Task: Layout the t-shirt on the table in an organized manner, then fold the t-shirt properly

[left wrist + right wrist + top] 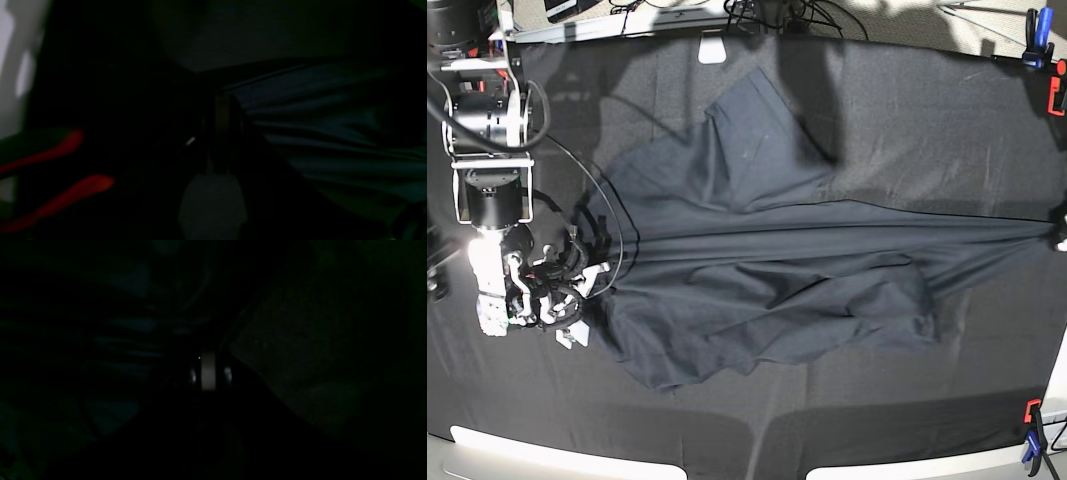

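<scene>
T-shirt (757,260), stretched between two closed end effectors across the bench (927,90).

Item: dark grey shirt, lying over the middle of the bench, pulled into a taut ridge that runs from the left edge to the right edge in the base view. Right end effector (587,285), at that view's left edge, is clamped on the fabric there; the left end effector (222,113) is pinched shut on fabric, with pleats fanning away from it in its wrist view, and the taut ridge narrows to a point at the far right edge. The two-sided hold appears meant to draw out slack so the shirt can be laid flat. Condition: one flap fans toward the far edge, and loose folds bunch toward the near edge; not yet spread. Right wrist view too dark to add detail.
</scene>
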Tool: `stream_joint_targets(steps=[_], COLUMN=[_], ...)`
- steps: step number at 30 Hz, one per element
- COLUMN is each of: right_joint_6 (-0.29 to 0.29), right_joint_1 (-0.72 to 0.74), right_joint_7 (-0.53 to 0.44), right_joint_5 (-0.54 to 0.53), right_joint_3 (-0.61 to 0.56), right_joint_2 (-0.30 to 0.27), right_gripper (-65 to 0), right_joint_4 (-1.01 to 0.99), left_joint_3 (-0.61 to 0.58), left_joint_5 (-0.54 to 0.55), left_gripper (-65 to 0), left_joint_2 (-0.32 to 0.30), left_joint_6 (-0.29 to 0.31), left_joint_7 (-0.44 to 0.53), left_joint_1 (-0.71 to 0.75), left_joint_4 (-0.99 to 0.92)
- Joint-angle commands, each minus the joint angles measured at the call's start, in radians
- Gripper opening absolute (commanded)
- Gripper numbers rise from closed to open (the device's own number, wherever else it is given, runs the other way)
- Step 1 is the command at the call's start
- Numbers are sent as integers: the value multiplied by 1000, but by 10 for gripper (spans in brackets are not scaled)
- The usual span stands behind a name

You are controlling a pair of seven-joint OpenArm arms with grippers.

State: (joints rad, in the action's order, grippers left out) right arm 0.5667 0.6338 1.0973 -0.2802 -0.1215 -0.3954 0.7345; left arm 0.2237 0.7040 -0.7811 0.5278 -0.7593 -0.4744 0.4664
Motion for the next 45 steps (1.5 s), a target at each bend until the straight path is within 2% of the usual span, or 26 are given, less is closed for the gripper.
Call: stream_joint_targets(steps=[1,4,7,18,19,22,23,28,34,38,39,42,45], right_joint_6=[-13,-27,-81,-108,-108,-108,-108,-108,-107,-108,-108,-107,-102], right_joint_1=[28,28,28,34,34,34,34,33,34,34,33,34,33], right_joint_7=[3,2,2,-16,-17,-26,-30,-31,-40,-46,-46,-44,-42], right_joint_5=[23,29,98,89,74,54,47,34,34,33,33,-38,-133], right_joint_3=[5,5,5,5,5,5,5,5,5,5,5,5,5], right_joint_2=[-15,-19,-39,-222,-235,-264,-269,-263,-239,-229,-227,-217,-203], right_gripper=[-650,-650,-650,-650,-650,-650,-650,-650,-650,-650,-650,-650,-497], right_joint_4=[11,11,11,11,11,11,11,11,11,11,11,11,11], left_joint_3=[6,6,6,6,6,6,6,6,6,6,6,6,6], left_joint_5=[-24,-69,-72,-45,-27,105,138,146,147,199,224,304,349], left_gripper=[-650,-650,-650,-650,-650,-650,-650,-650,-650,-650,-626,-455,-436], left_joint_2=[-55,-79,-104,-170,-173,-190,-195,-201,-200,-200,-200,-197,-180], left_joint_6=[-31,-55,-72,-72,-72,-70,-58,-46,-44,43,55,117,136], left_joint_7=[35,37,38,48,39,-124,-148,-153,-100,-108,-112,-141,-192], left_joint_1=[-22,-22,-22,-23,-23,-30,-27,-24,-25,-25,-25,-25,-27], left_joint_4=[12,12,12,12,12,37,51,75,79,93,101,137,213])
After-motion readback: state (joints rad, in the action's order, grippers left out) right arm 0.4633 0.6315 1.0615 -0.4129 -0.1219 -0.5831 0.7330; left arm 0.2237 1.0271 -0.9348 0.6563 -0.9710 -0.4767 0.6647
